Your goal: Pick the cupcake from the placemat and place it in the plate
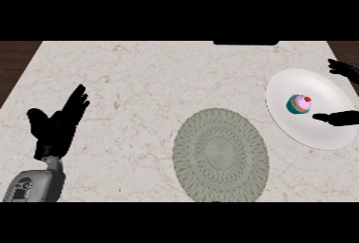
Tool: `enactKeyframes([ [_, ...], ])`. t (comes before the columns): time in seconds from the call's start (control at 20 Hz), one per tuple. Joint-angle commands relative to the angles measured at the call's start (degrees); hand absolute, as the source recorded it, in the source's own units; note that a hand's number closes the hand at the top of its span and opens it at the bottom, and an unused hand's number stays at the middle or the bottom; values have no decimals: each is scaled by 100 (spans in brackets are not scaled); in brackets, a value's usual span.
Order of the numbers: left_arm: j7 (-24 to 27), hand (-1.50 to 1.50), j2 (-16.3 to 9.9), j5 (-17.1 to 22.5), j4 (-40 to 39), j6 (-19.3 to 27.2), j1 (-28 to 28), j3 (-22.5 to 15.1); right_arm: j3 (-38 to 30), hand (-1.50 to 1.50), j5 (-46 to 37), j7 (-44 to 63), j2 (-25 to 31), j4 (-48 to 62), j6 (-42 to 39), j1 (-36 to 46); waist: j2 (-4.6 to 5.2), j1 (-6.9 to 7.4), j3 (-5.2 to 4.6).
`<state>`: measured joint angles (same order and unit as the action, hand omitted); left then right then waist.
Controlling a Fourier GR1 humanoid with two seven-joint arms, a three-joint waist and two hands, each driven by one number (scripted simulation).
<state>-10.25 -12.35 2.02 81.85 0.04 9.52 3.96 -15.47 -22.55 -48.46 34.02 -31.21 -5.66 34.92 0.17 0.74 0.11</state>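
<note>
Our left forearm and the placemat fill the near edge of the counter, while the cupcake sits on the plate at the far right.

We see our left hand raised at the left side with its fingers straight and spread, touching nothing and well apart from the placemat. Our grey-green round placemat lies bare at the lower middle, just beside the plate's lower left rim. On the white plate stands the cupcake, upright, with a teal wrapper, pink icing and a red dot on top, a little left of the plate's centre. Our right hand comes in from the right edge with its parts spread wide: one dark part reaches over the plate just below and right of the cupcake, another shows above the plate's upper right rim. We see a gap between that hand and the cupcake.
</note>
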Motion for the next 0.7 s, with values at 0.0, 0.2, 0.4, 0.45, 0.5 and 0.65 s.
enactKeyframes([
  [0.0,-88,0,-47,129,110,-79,-107,102,-297,-150,621,-433,-56,-227,-856,58,-37,-71,-10],
  [0.2,-142,0,-79,71,33,-20,45,153,-678,-150,1160,540,269,98,-1797,243,-30,-75,-12],
  [0.4,84,0,-94,95,-299,-146,130,186,-691,-150,1441,1005,445,541,-2886,204,0,-63,-11],
  [0.45,-69,0,146,-129,163,140,-66,-80,-726,-150,1521,955,550,591,-3124,121,-17,-29,-5],
  [0.5,17,0,21,32,239,-62,-291,40,-771,-150,1624,1166,709,511,-3305,170,-28,-31,-9],
  [0.65,165,0,84,-11,53,-63,-217,24,-783,-150,1657,736,962,769,-3614,45,10,-1,-2],
])
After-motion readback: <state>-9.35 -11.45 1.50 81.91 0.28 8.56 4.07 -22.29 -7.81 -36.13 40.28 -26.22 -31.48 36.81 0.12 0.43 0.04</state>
